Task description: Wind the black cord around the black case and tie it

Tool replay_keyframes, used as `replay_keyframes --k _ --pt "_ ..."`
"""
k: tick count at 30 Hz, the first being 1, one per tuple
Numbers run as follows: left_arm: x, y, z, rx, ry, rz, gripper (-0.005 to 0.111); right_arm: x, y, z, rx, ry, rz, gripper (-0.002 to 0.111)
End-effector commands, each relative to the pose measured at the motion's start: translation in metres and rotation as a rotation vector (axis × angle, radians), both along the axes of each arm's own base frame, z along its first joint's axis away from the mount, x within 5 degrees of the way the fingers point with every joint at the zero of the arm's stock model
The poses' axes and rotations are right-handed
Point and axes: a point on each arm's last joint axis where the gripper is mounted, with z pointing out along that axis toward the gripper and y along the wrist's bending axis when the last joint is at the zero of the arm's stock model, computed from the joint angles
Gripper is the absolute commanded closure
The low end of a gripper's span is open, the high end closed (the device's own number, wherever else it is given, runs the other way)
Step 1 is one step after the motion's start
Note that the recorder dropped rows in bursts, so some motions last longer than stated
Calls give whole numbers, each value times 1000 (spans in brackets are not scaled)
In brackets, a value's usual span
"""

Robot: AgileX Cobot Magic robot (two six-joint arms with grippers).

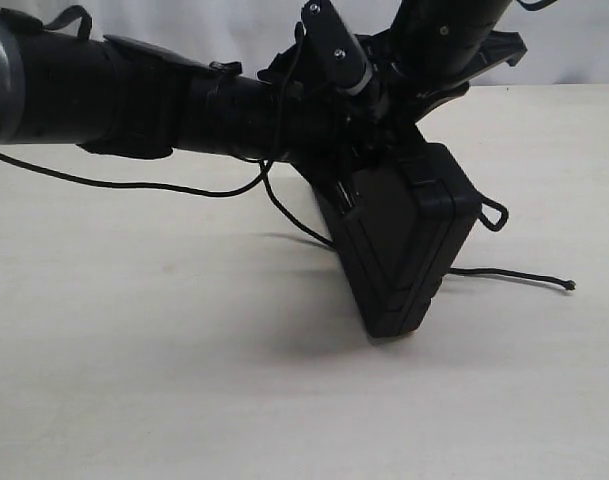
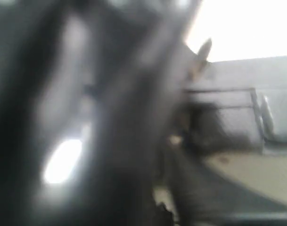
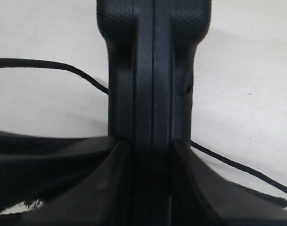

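The black case [image 1: 409, 245] stands tilted on one lower corner on the table, its upper end raised. My right gripper [image 1: 429, 105] comes down from the top and is shut on the case's [image 3: 152, 70] upper edge, one finger [image 3: 101, 188] pressed against each face. The black cord [image 1: 164, 187] trails in from the left, dips behind the case and comes out to the right, ending in a small knotted tip [image 1: 569, 286]. The cord [image 3: 53, 66] also passes behind the case in the right wrist view. My left gripper [image 1: 349, 165] reaches across to the case's top left edge. The left wrist view is too blurred to show its jaws.
The pale table [image 1: 134, 380] spreads around the case. A small black loop [image 1: 494, 213] sticks out from the case's right side. The thick left arm [image 1: 134, 100] spans the upper left of the exterior view.
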Motion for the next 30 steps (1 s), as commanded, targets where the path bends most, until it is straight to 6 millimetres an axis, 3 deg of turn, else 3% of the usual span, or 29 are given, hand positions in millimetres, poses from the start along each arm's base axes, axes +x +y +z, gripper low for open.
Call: replay_keyframes --k 1,4,8,12,16,25,30 --pt "0 10 21 29 -72 103 55 -6 2 2 11 32 19 104" --pt "-18 25 30 43 -94 99 55 -6 2 2 11 32 19 104" --pt "-30 33 7 210 -156 -21 56 -6 2 2 13 32 19 104" --pt "-31 32 5 236 -174 -64 56 -6 2 2 14 33 16 104" --pt "-23 36 -2 283 -200 10 57 -6 2 2 14 33 16 104" --pt "-21 30 -22 302 -146 -35 107 -6 2 2 13 33 17 104" --pt "-15 25 -8 257 -166 -17 107 -6 2 2 13 33 17 104"
